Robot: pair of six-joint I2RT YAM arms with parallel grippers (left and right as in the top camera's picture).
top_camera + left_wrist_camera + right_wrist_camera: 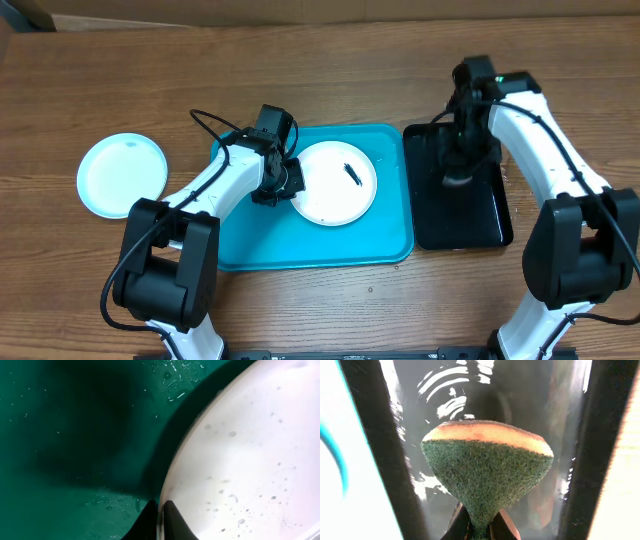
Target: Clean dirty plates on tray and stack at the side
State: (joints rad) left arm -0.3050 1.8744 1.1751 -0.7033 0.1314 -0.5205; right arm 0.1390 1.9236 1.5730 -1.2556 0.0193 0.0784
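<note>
Currently, your left gripper (161, 510) pinches the round white plastic plate (336, 182) on the turquoise rectangular plastic tray (300, 250) — right gripper (480, 527) squeezes a green-faced yellow sponge (487, 465).

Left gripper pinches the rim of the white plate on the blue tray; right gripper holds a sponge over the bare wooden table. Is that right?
Not quite. The right gripper holds the sponge over the black tray instead; the overhead view shows it. The left gripper does pinch the rim of the white plate on the blue tray.
</note>
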